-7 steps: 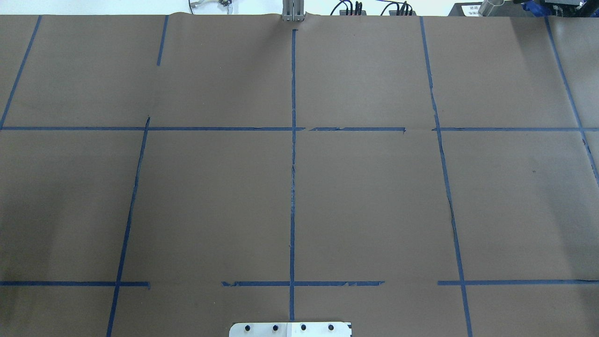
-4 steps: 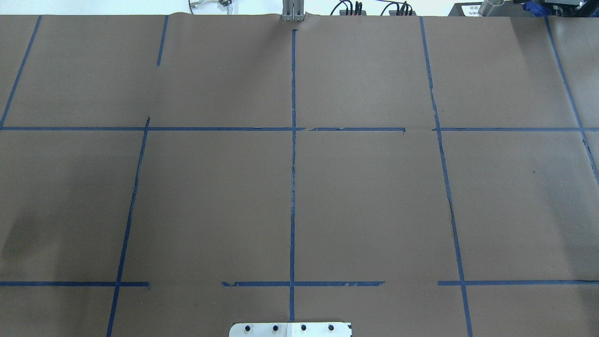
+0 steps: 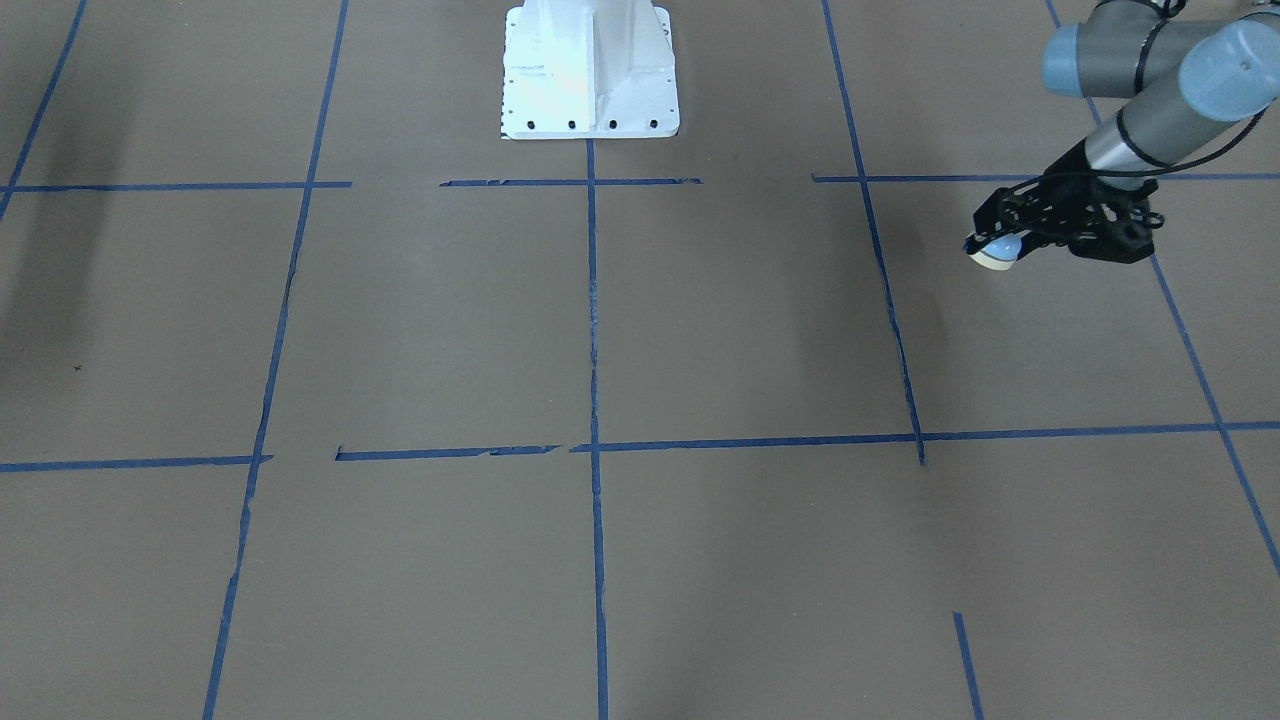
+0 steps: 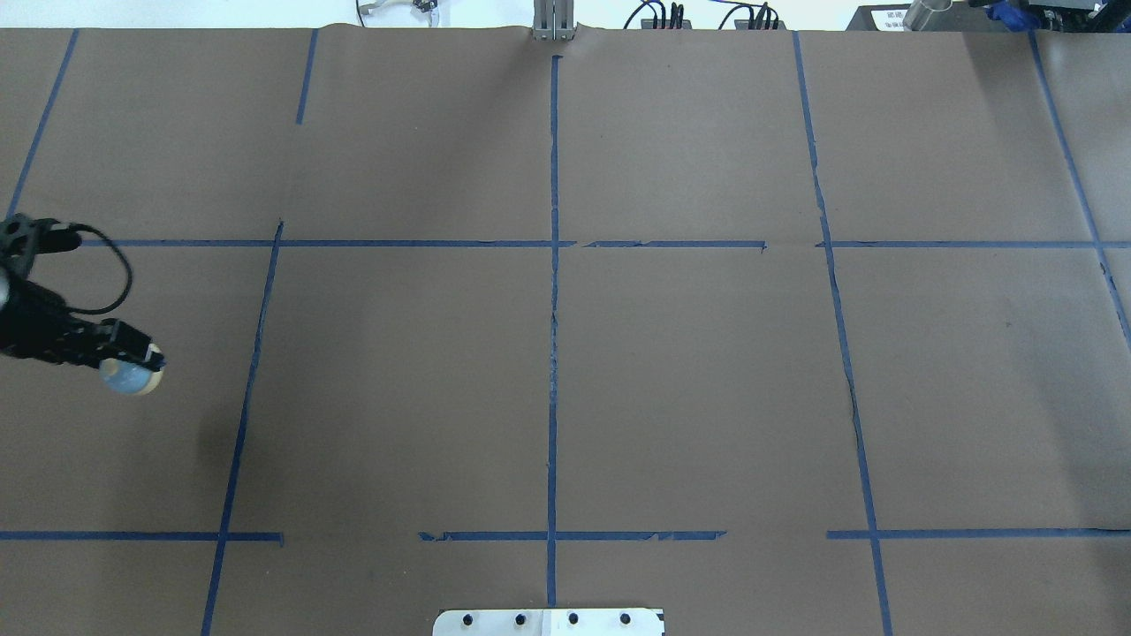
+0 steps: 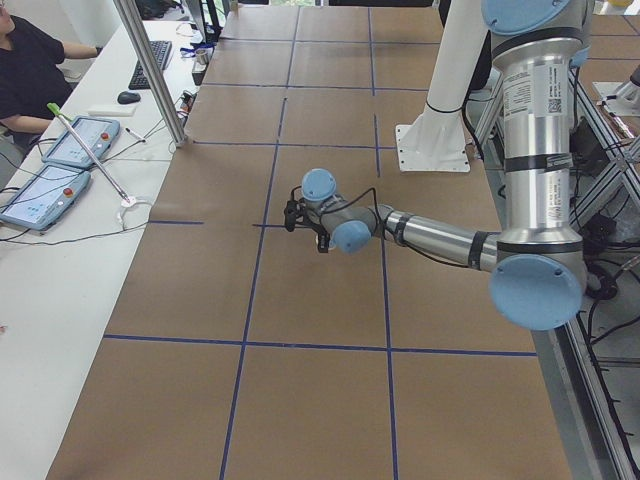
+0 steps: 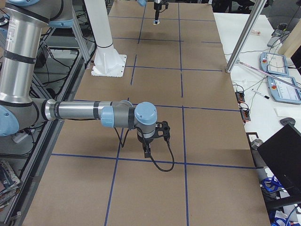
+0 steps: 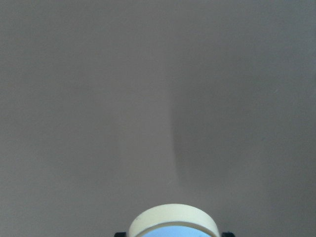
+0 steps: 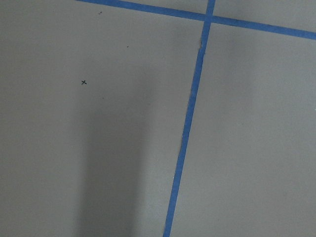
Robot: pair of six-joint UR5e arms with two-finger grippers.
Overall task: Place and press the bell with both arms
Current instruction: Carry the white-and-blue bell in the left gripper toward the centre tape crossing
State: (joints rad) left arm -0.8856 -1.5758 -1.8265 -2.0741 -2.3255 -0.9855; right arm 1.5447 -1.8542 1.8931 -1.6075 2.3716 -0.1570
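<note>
My left gripper comes in at the left edge of the overhead view and is shut on the bell, a light-blue dome with a cream rim. It holds the bell upright above the brown table. In the front view the left gripper and bell are at the upper right. The left wrist view shows the bell's cream rim and light-blue dome at the bottom edge. My right gripper shows only in the exterior right view, pointing down just above the table; it is open.
The white bolted pedestal stands at the robot's side of the table. Blue tape lines divide the brown table cover into squares. A metal post and tablets stand on the white side table, where a person sits.
The overhead view showed no arm before. Now my left gripper has come in from the left edge with the bell in it, and its shadow has shifted on the table.
</note>
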